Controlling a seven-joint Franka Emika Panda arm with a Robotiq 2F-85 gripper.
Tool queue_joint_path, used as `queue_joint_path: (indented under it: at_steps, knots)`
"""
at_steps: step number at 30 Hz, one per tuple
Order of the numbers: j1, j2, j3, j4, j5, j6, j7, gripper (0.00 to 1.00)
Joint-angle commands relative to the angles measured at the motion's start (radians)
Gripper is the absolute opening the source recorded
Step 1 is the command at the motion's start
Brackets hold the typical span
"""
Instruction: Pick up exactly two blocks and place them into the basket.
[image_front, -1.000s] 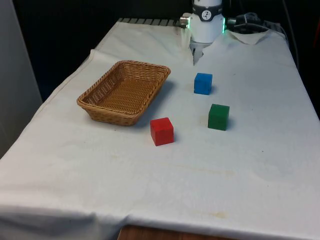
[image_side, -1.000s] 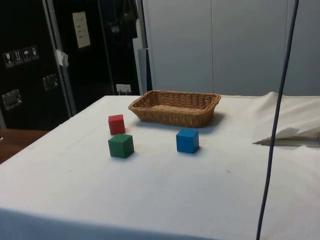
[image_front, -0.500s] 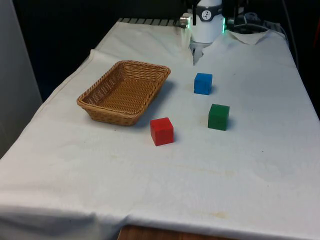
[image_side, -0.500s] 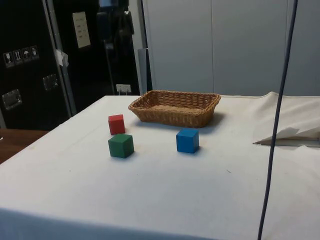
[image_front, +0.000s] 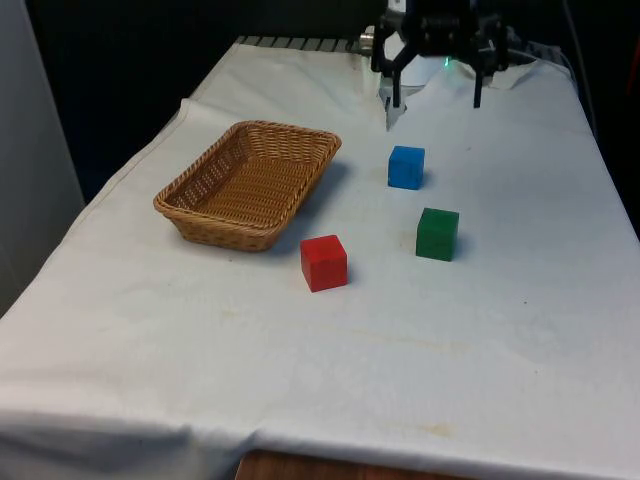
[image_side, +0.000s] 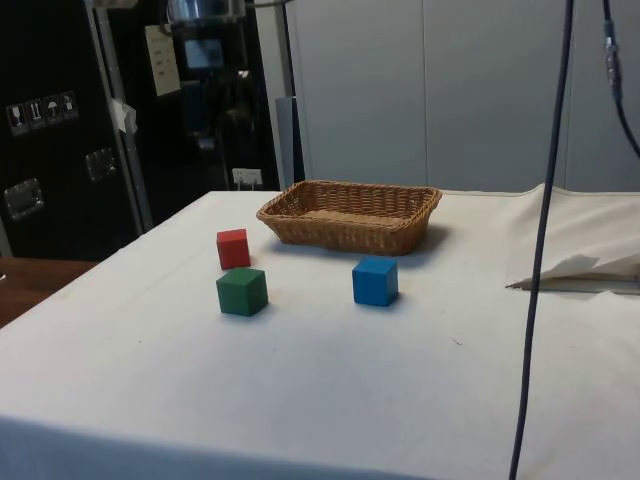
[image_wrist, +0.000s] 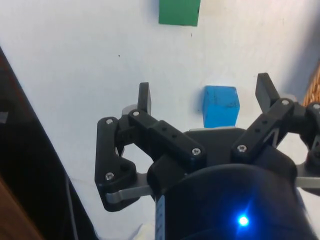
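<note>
Looks like the very first step: going for a first block, with nothing lifted yet. Black two-finger gripper (image_front: 437, 90) up high at the top of the front view, a little right of the middle, spread wide and holding nothing. Three small cubes down on the white cloth (image_front: 500, 330), all apart from each other. Small blue cube (image_front: 406, 167) a bit above the middle of the front view. Small green cube (image_front: 437, 234) just lower and a little to the right. Small red cube (image_front: 324, 263) near the middle of the frame, close to the near corner of the basket but not touching it. Brown woven wicker basket (image_front: 225, 232) left of the middle, with no block inside as far as the front view tells. Next, probably: come down over the green cube, line up one finger on each side, go low enough, then squeeze and lift it over to the basket. Then the same with one more cube, and no third. Hard to see: the arm above the gripper, cut off by the top edge of the front view. Gripper hard to pick out against the dark cabinets at the upper left of the side view. Basket floor partly hidden behind its near wall there. Green cube cut off at the edge of the wrist view.
</note>
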Motion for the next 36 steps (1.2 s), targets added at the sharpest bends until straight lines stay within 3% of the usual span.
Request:
queue_joint_path:
  at_steps: [1, 3, 4, 9, 11, 20, 21, 24, 29, 30, 31, 36]
  knots:
    - [0.0, 0.005, 0.003, -0.011, 0.009, 0.026, 0.004, 1.0]
    - [0.0, 0.004, 0.001, -0.004, 0.001, 0.008, 0.002, 1.0]
    - [0.0, 0.012, 0.006, -0.017, 0.012, 0.043, 0.005, 1.0]
    - [-0.001, 0.031, 0.012, -0.044, 0.027, 0.101, 0.004, 1.0]
    - [0.0, 0.032, 0.011, -0.046, 0.02, 0.097, 0.005, 1.0]
    - [-0.005, 0.099, 0.022, -0.052, 0.068, 0.188, -0.005, 1.0]
    - [0.0, 0.089, 0.015, -0.054, 0.05, 0.174, 0.003, 1.0]
    - [-0.006, 0.121, 0.025, -0.049, 0.082, 0.21, -0.007, 1.0]
    - [-0.007, 0.16, 0.029, -0.045, 0.107, 0.247, -0.013, 1.0]
    - [0.0, 0.155, 0.02, -0.045, 0.088, 0.235, -0.003, 1.0]
    - [-0.007, 0.165, 0.03, -0.046, 0.111, 0.255, -0.015, 1.0]
    - [-0.007, 0.195, 0.034, -0.05, 0.136, 0.293, -0.031, 1.0]
